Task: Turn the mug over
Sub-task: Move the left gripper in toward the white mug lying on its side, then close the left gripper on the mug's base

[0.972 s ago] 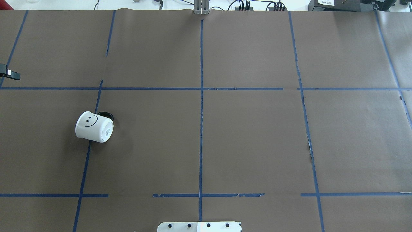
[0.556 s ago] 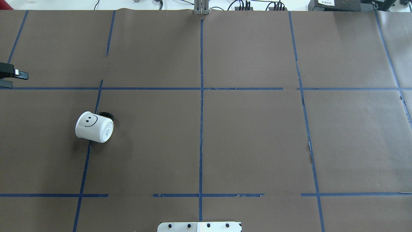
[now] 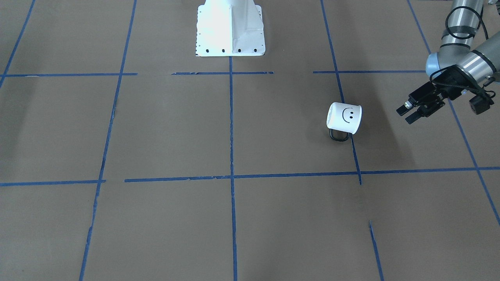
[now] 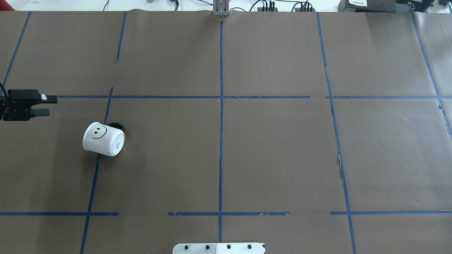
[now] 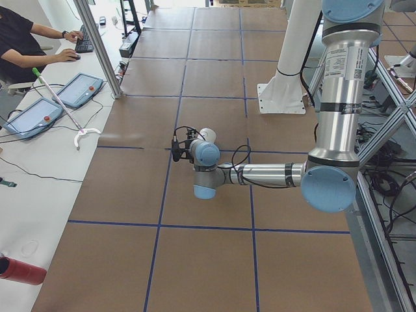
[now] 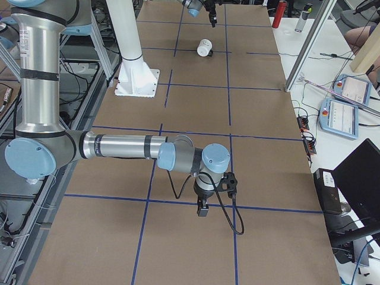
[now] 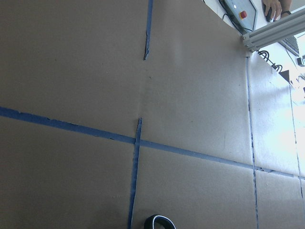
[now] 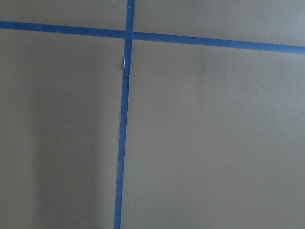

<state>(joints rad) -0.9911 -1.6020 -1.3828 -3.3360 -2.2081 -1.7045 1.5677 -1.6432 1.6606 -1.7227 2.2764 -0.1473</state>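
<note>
White mug (image 4: pixel 102 138) lying on its side on bench (image 4: pixel 275 151), across blue tape line (image 4: pixel 92 183). Smiley facing up, base toward bench centre, black handle (image 4: pixel 116 125) on far side.

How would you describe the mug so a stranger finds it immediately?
On the brown paper-covered table, look in the robot's left half, near the black left tool. A small white mug lies on its side; its black smiley face sets it apart.
</note>
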